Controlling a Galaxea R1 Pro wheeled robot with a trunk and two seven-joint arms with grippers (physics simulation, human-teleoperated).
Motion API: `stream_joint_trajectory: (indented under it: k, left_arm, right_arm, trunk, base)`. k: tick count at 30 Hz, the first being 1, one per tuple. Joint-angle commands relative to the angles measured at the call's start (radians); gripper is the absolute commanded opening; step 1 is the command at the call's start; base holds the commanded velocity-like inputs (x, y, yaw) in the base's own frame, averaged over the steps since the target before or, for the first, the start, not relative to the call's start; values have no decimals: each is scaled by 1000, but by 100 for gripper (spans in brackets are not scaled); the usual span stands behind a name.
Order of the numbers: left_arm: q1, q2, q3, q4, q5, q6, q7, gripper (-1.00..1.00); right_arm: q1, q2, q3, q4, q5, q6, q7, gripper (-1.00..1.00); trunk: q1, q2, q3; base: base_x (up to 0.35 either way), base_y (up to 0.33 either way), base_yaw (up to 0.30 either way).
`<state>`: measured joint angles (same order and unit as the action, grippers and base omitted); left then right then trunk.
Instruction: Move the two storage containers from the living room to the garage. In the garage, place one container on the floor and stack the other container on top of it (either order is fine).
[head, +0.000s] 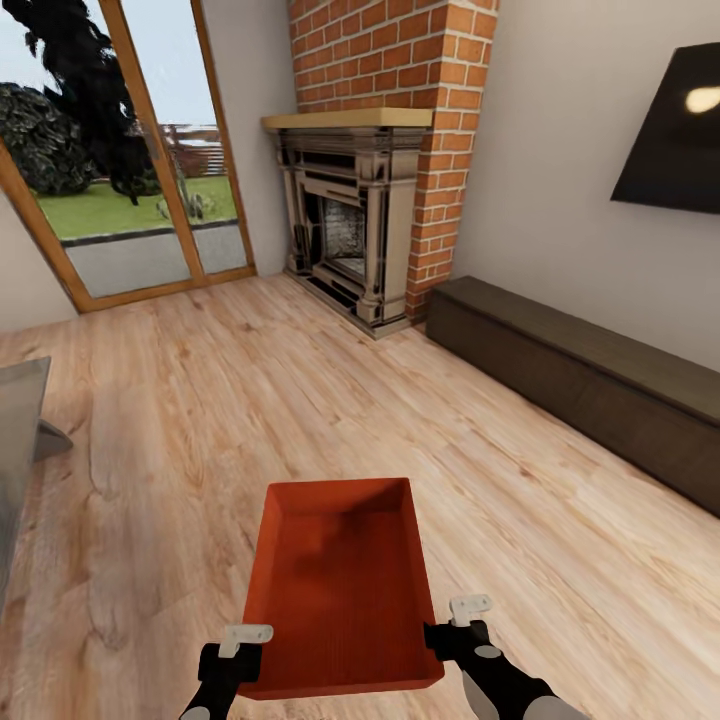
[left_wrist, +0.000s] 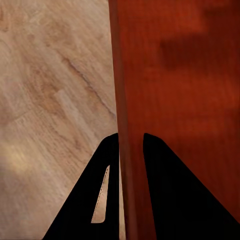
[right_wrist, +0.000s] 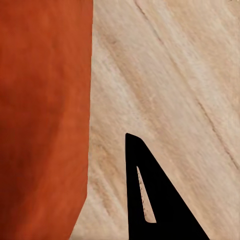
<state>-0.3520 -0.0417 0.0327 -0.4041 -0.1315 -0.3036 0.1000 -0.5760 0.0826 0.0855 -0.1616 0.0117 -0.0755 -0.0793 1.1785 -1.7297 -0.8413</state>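
One storage container (head: 340, 585), orange-red and empty, rides level over the living room's wood-plank floor (head: 200, 400), carried low ahead of the robot. Left gripper (head: 232, 655) has its fingers clamped astride the left wall; right gripper (head: 462, 628) sits at the right wall, finger state unclear. Paired side holds likely keep it balanced for transport; fireplace (head: 345, 225) ahead.

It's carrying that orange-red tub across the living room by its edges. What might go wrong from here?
1. The left gripper pinches just the thin side wall of the orange-red rectangular plastic tub, near one end; the long tub sticks out ahead and could tilt or slip.
2. The right gripper sits at the opposite wall, but only one of its fingers shows, beside the tub, so its hold may be weak.
3. The long dark-brown low cabinet lies to the right; a wide turn might clip it.
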Motion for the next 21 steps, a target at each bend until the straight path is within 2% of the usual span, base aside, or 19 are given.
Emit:
stream_joint_trajectory:
  k: [1,21]
  left_arm:
    - [-1,0,15,1,-1,-5,15,-100]
    - [-1,0,15,1,-2,-5,15,-100]
  right_arm:
    - [-1,-4,-4,1,5,-3,-13,-100]
    - [-1,-4,-4,1,5,-3,-13,-100]
  trunk:
    - [0,0,-1]
    - [0,0,-1]
  base:
    - [-4,-4,282]
    - [0,0,285]
